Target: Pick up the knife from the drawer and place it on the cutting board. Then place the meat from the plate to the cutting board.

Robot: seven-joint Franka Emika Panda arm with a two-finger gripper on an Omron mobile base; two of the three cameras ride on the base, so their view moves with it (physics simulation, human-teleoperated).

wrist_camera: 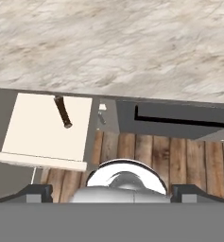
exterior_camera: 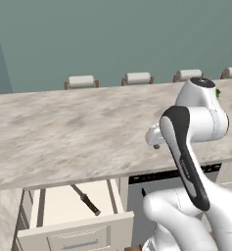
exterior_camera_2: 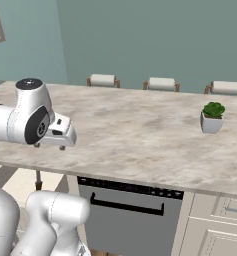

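The drawer [exterior_camera: 63, 215] stands pulled out below the counter at the lower left, cream inside. In it lies the knife [exterior_camera: 85, 198], grey blade toward the counter, dark brown handle toward the drawer front. In the hand view the drawer [wrist_camera: 47, 127] is at the left, and the knife [wrist_camera: 63, 112] shows its handle while the counter edge hides the blade. My gripper [exterior_camera: 155, 145] [exterior_camera_2: 50, 146] hangs over the counter's front edge, up and to the right of the drawer. It points down, open and holding nothing. The cutting board, the meat and the plate are out of view.
A long marble counter [exterior_camera_2: 140, 135] runs across, with a potted plant [exterior_camera_2: 212, 116] at the right and stools [exterior_camera_2: 161, 84] behind it. A dishwasher with a black bar handle [exterior_camera_2: 127, 205] sits right of the drawer. Wooden floor [wrist_camera: 179, 160] lies below.
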